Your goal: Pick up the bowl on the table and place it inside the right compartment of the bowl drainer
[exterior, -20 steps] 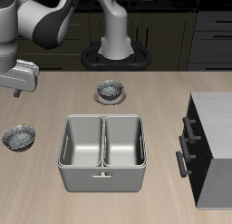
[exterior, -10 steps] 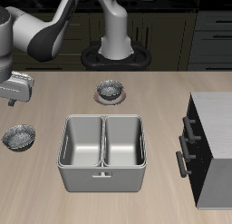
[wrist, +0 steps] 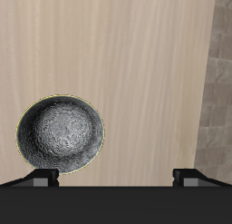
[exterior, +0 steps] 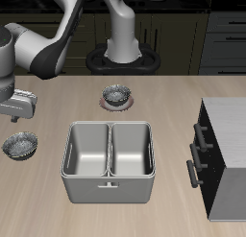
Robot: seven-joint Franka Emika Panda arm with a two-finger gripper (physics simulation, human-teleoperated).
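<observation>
Dropped lower over the last second: against the earlier exterior shots, my gripper (exterior: 13,114) has sunk and slid from back by the table edge toward the bowl (exterior: 20,144), and now hangs just above it, a bit farther back than the bowl. Nothing else shifted.

From my wrist view the bowl (wrist: 60,133) sits off to one side of the line between my fingertips (wrist: 42,174), not centred. Both tips show with a wide gap, so the jaws are spread and hold nothing.

So the job right now is lining up before going down. I reckon I should slide sideways until one finger is over the rim and the other is inside the hollow, then descend and pinch the wall. Straddling the whole bowl looks riskier; it's round and glazed, so it might squirt out.

Materials: the bowl is shallow, dark grey with a lighter speckled glaze, thin rim, sitting on the bare table (exterior: 173,87), which is flat pale wood grain. It's beside the drainer (exterior: 109,161), well clear of its rim. The drainer is brushed grey metal with a rounded lip and two deep wells; the right compartment (exterior: 87,150) is the well farther from the bowl. A twin bowl (exterior: 117,93) on a pinkish disc sits behind the drainer; not mine.
</observation>
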